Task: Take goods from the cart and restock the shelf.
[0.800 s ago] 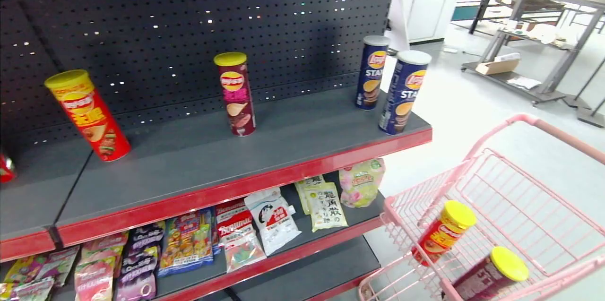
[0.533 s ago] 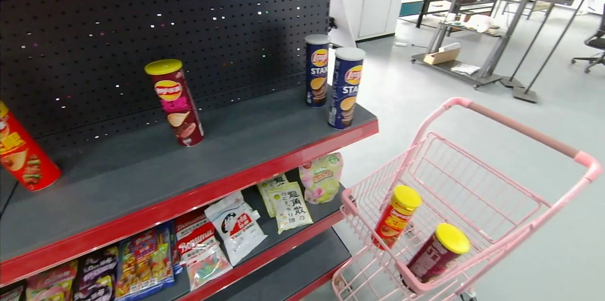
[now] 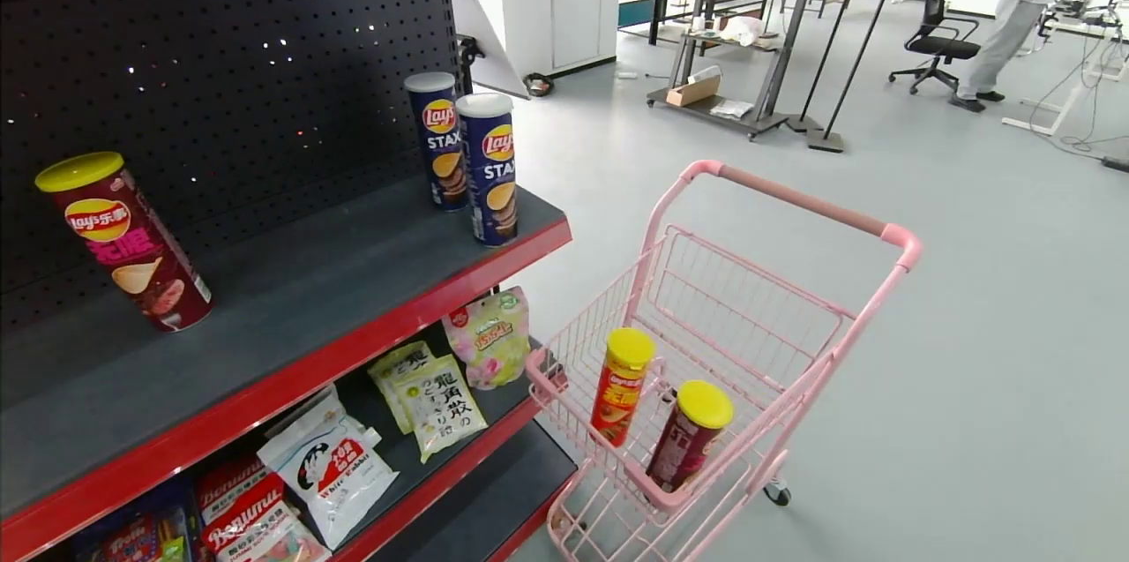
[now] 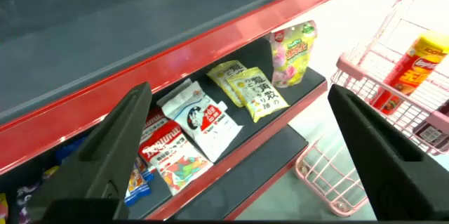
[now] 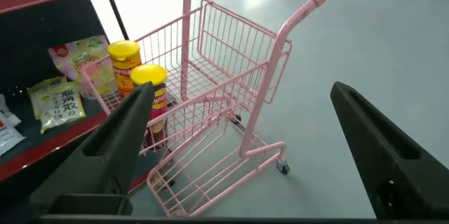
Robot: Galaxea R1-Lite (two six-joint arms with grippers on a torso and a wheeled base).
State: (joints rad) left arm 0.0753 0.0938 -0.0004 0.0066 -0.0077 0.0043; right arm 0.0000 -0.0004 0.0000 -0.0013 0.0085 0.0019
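Cart point(image 3: 794, 198) beside shelf point(image 3: 353, 280), left gripper point(image 4: 238, 92) and right gripper point(image 5: 240, 89) spread wide

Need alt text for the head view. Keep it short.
A pink shopping cart stands beside a dark shelf unit, holding a red chip can and a maroon chip can, both yellow-lidded. On the upper shelf stand two blue cans at the end nearest the cart and a lone maroon can farther along; snack bags lie on the shelf below.
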